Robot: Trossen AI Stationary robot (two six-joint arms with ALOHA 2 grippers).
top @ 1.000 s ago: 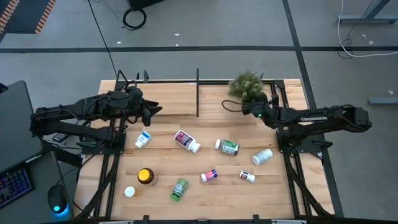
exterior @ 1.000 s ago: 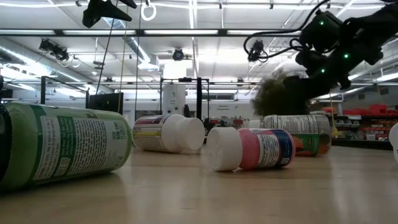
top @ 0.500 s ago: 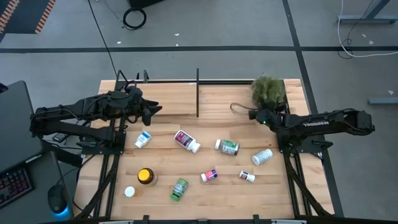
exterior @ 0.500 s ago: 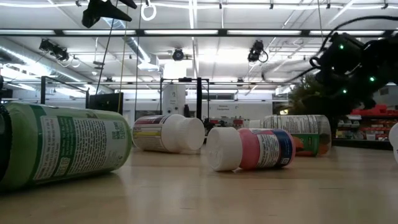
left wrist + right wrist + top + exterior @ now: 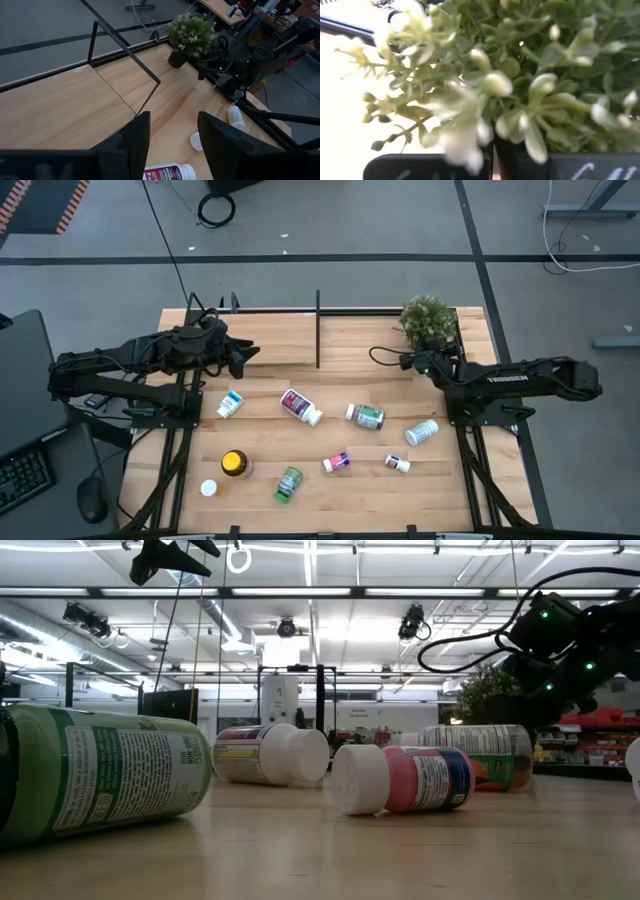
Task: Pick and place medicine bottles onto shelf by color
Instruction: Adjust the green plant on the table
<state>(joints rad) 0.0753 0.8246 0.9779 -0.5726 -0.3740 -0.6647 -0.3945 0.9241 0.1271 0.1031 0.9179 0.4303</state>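
While the shut right tool [image 5: 418,360] touches the plant [image 5: 429,320], bottles [image 5: 365,416] lie apart.

- Potted plant [image 5: 429,319]: you find it upright at the table's far right corner.
- Plank tabletop [image 5: 270,385]: pale wood.
- Keyboard [image 5: 22,478]: beside your left edge.

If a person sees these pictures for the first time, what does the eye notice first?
Probably the small potted plant at the table's far right corner, with the right pincer shut just in front of it. Next come the medicine bottles lying scattered over the near half of the table. The shelf along the far edge holds no bottle.
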